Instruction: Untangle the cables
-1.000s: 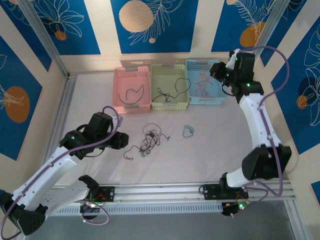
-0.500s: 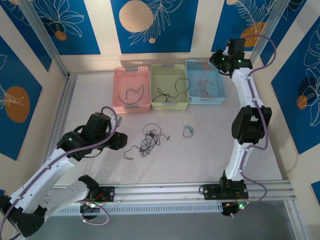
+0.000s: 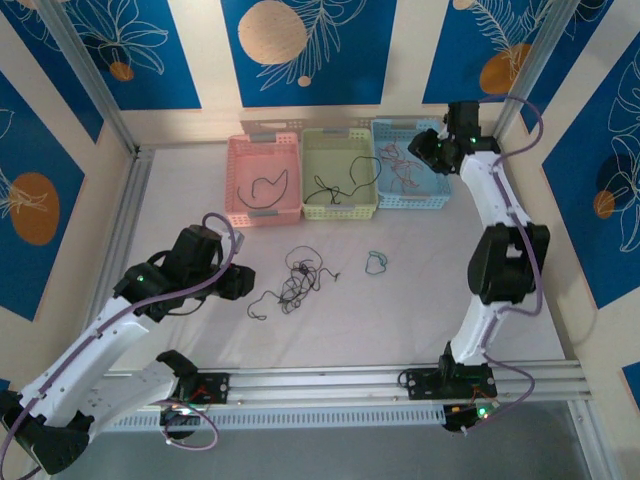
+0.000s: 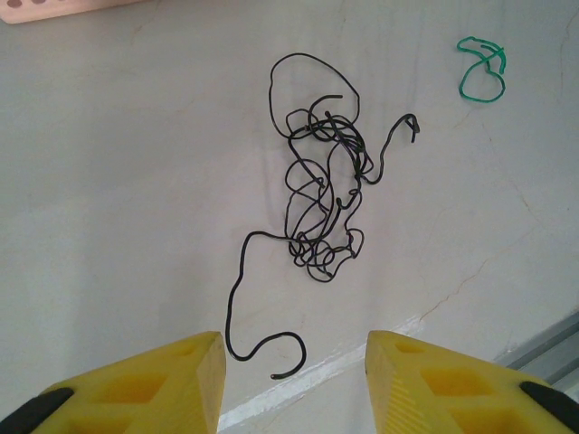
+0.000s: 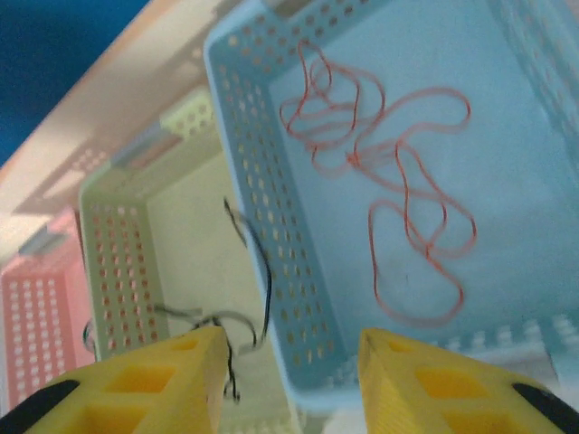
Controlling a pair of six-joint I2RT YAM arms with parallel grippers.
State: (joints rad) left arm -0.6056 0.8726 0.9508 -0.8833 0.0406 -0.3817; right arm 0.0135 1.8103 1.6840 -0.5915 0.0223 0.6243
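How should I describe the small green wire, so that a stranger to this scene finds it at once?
Find the light-blue basket at the far edge of the table. In front of its left corner lies the green wire, right of the black tangle. It is the only green one, small, curled and alone.

From above and behind we overlook the whole worktop (image 3: 420, 300). Our left wrist view looks closely down at its middle; the right peers closely into the upper-right blue basket (image 5: 271, 208).
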